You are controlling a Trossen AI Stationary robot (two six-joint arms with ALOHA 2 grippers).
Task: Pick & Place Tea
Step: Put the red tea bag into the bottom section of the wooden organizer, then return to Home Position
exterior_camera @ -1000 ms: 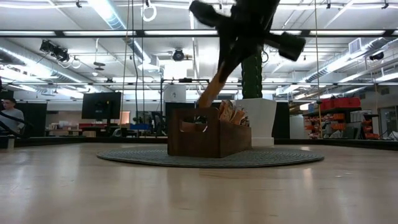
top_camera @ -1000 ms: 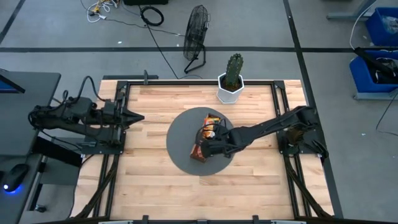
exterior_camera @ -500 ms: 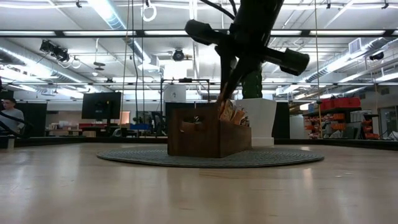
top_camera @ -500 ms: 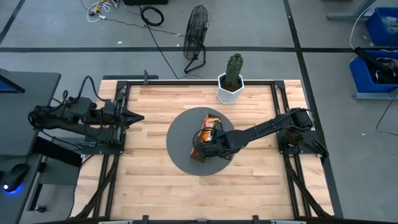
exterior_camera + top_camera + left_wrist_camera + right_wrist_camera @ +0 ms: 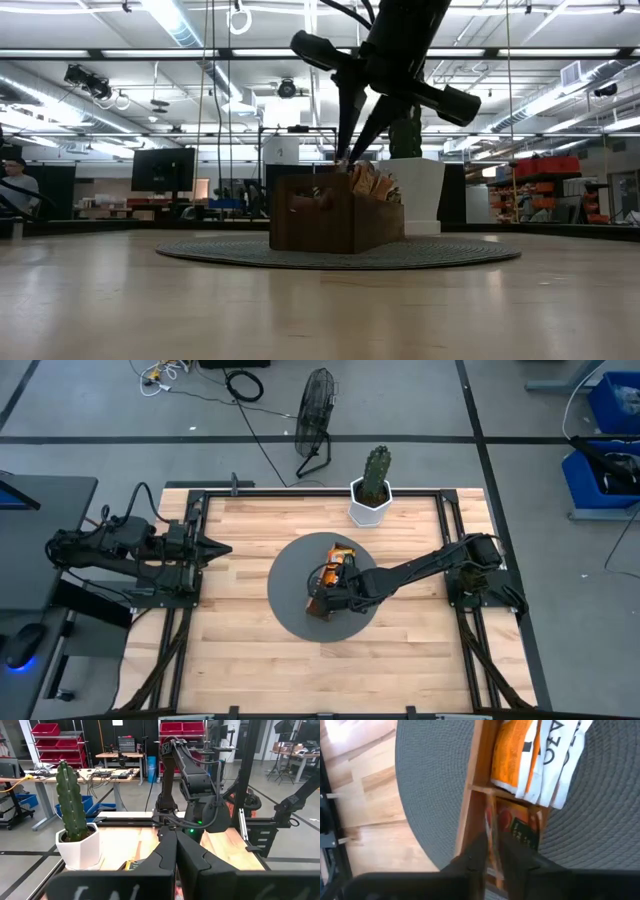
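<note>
Print on tray [image 5: 475,785] sachets [image 5: 520,755], wrist view only

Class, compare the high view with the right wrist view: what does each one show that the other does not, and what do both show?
Only the high view shows the green cactus in its white pot, the black wire fan on the floor, and the left gripper waiting shut at the table's left edge.

Only the right wrist view shows the print on the orange-and-white paper tea sachets.

Both show the right gripper, slightly open over the narrow brown wooden tray, on the round grey woven mat.
</note>
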